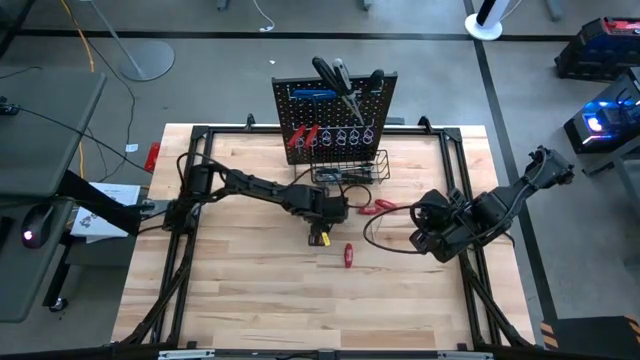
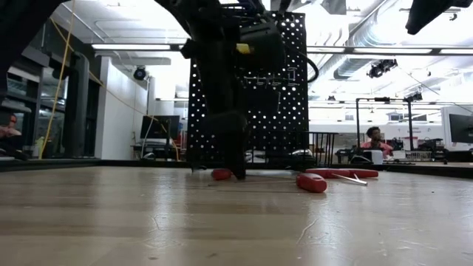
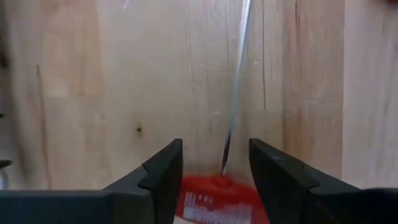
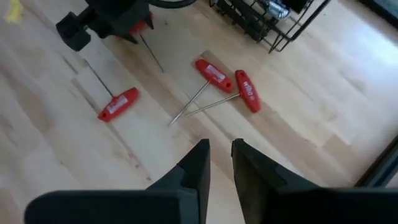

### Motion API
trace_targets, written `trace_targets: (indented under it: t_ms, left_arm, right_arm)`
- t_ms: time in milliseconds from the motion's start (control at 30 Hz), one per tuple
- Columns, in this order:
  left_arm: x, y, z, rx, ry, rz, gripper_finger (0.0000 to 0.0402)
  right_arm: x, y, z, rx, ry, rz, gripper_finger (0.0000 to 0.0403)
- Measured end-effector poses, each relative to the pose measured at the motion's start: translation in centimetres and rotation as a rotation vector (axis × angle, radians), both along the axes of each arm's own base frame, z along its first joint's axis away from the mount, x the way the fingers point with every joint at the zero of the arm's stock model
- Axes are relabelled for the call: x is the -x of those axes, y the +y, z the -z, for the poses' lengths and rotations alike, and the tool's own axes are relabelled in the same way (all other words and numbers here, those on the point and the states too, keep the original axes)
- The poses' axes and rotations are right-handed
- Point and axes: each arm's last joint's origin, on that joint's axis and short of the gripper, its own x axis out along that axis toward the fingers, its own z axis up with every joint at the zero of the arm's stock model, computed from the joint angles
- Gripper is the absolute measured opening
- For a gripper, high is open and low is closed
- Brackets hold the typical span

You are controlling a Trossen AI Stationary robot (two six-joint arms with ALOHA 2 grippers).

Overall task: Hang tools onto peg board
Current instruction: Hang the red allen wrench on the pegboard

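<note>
The black peg board [image 1: 335, 105] stands at the table's far edge. A blue T-handle key [image 1: 312, 95], black-handled screwdrivers [image 1: 340, 75] and red tools [image 1: 305, 138] hang on it, above its wire basket [image 1: 350, 170]. My left gripper [image 1: 320, 215] is down at the table in front of the basket, closing on a red-handled key [image 3: 217, 196]. A single red key [image 4: 118, 104] and two crossed red keys [image 4: 227, 84] lie loose on the wood. My right gripper [image 4: 221, 155] hovers empty at the right, its fingers close together. My left gripper has the key's red handle [image 3: 217, 193] between its two fingers [image 3: 165, 177], coming from above and pointing down. The thin metal shaft [image 3: 236, 93] runs out from between the fingers along the tabletop. In the low view one end of the handle [image 2: 220, 174] rests on the table.
A black cable loop [image 1: 385, 235] hangs in the air from my right arm. A black frame [image 1: 200, 130] runs around the tabletop. The near half of the table [image 1: 300, 310] is bare wood. People sit in the room behind [image 2: 373, 140].
</note>
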Motion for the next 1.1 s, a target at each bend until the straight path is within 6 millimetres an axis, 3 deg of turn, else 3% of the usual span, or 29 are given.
trace_targets:
  t_ms: [133,267,367,500,600,800,967,1100]
  left_arm:
    - [0.0,-0.1,1.2,0.026,0.053,0.048,0.0121]
    - [0.2,-0.6,1.9,0.062,0.094,0.056,0.0020]
    - [0.4,-1.1,1.6,0.079,0.093,0.058,0.0008]
    - [1.0,-1.9,-0.2,0.092,0.065,0.040,0.0001]
    - [1.5,-2.5,-2.7,0.124,0.001,0.011,0.0001]
    - [2.8,-4.0,-11.0,0.161,-0.304,0.002,0.0000]
    - [6.1,-4.8,-18.5,0.120,-0.571,-0.037,0.0000]
    - [8.9,-4.8,-22.1,0.016,-0.693,-0.109,0.0000]
  right_arm:
    - [-0.1,0.2,0.0,-0.057,-0.013,0.039,0.0060]
    - [-0.3,0.4,0.0,-0.120,-0.036,0.073,0.0060]
    - [-0.6,0.6,-0.1,-0.150,-0.067,0.073,0.0060]
    - [-1.2,0.8,-0.3,-0.151,-0.117,0.038,0.0060]
    - [-1.5,0.9,-0.5,-0.126,-0.160,0.004,0.0060]
    - [-2.5,0.6,-0.8,-0.067,-0.212,-0.055,0.0060]
    - [-3.8,0.3,-1.3,-0.058,-0.234,-0.212,0.0060]
    - [-5.1,-0.6,-2.0,-0.007,-0.331,-0.203,0.0060]
